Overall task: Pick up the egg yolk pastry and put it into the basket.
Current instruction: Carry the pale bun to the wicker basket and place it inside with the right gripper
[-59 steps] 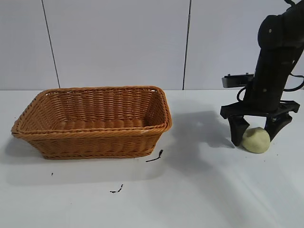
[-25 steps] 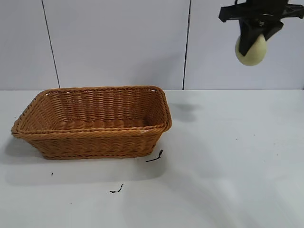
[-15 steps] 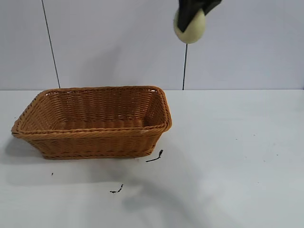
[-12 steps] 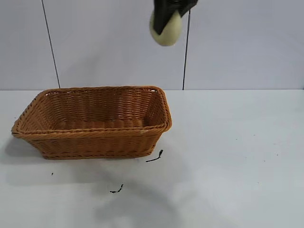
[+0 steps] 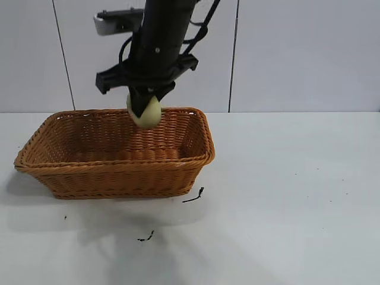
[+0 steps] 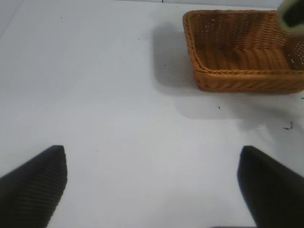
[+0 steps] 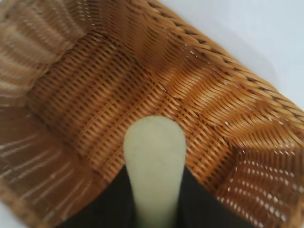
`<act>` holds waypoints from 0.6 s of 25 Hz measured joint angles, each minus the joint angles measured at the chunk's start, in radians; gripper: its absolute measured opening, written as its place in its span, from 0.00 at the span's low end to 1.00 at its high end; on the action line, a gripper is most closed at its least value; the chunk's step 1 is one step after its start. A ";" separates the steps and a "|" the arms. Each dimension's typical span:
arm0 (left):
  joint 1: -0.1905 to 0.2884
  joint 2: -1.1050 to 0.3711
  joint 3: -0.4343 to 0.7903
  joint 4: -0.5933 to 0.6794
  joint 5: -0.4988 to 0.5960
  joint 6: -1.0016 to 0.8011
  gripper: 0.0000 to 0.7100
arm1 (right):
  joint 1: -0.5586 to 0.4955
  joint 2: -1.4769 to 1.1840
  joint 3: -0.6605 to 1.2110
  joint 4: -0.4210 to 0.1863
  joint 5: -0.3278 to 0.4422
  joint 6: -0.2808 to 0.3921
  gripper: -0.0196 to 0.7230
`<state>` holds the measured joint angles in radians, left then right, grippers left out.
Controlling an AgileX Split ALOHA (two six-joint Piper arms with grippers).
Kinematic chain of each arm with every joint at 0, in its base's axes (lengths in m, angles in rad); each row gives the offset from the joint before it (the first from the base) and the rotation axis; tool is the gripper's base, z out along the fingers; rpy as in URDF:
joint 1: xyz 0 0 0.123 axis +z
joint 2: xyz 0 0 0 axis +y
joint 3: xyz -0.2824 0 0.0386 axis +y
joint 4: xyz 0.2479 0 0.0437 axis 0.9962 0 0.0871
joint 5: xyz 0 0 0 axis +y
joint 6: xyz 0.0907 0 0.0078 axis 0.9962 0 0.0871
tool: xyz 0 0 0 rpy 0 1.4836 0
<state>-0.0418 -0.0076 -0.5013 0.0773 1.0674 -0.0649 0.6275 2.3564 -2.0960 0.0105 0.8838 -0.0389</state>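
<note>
so the right gripper [image 5: 144,108] is clamped on the small pale yellow-cream, dome-shaped egg yolk pastry [image 5: 146,112], and it's swung all the way over from the far right side and dropped lower, so the pastry now hangs over the right half of the big orange-brown woven wicker basket [image 5: 119,165], about rim level. Carrying's basically done, just the release left I reckon. Basket looks empty inside. Left gripper [image 6: 152,185] sits parked well off, jaws wide apart
</note>
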 joint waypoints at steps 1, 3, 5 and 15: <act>0.000 0.000 0.000 0.000 0.000 0.000 0.98 | 0.000 0.015 0.000 0.000 -0.009 0.000 0.16; 0.000 0.000 0.000 0.000 0.000 0.000 0.98 | 0.000 0.023 0.000 0.000 -0.018 0.000 0.16; 0.000 0.000 0.000 0.000 0.000 0.000 0.98 | 0.000 0.036 0.000 0.007 -0.032 0.000 0.19; 0.000 0.000 0.000 0.000 0.000 0.000 0.98 | 0.000 0.038 0.000 0.034 -0.040 -0.030 0.90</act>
<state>-0.0418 -0.0076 -0.5013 0.0773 1.0674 -0.0649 0.6275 2.3940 -2.0960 0.0444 0.8435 -0.0689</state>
